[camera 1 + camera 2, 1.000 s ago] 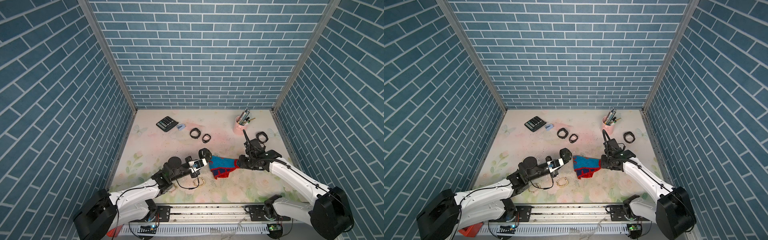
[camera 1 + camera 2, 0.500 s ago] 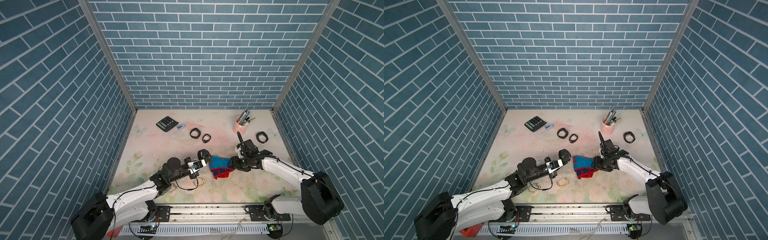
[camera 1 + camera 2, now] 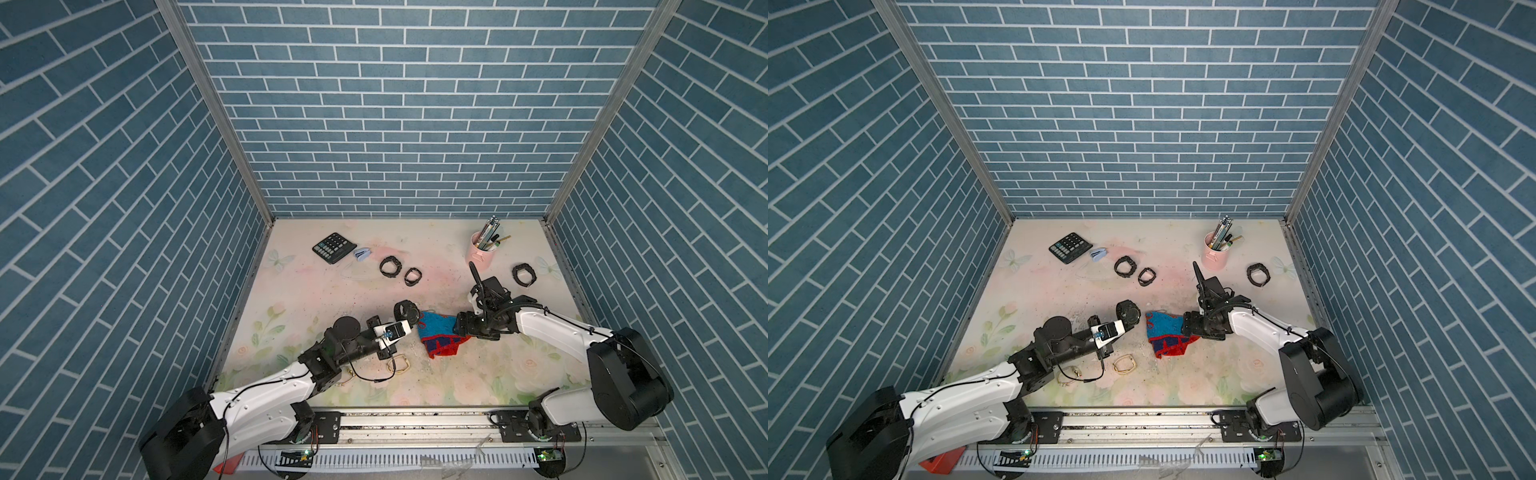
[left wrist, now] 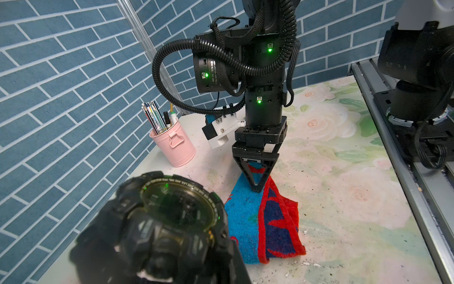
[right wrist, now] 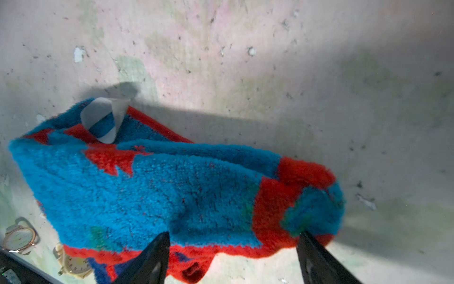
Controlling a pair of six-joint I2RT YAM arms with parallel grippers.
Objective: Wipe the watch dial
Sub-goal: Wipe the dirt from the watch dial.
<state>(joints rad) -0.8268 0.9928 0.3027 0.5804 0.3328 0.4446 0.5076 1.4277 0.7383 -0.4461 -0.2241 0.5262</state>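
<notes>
The left pincer [image 3: 409, 321] is clamping a black watch [image 3: 406, 311] between its tips, and the dial [image 4: 175, 209] is facing the wrist camera behind those tips — the watch is filling the near part of that view. The right pincer [image 5: 234, 233] is standing with its fingers [image 5: 157, 255] spread apart, pointing down at a blue and red cloth [image 5: 172, 186]. The cloth is lying crumpled on the table [image 3: 316, 291], partly between those fingers and reaching out past their tips toward the left pincer. Watch and cloth are sitting just beside each other — whether they are touching cannot be told. A gold watch [image 3: 399, 365] is lying behind the left pincer's tips, beside its arm, and a pink cup of pens [image 3: 482, 251] is standing well behind the right pincer.
</notes>
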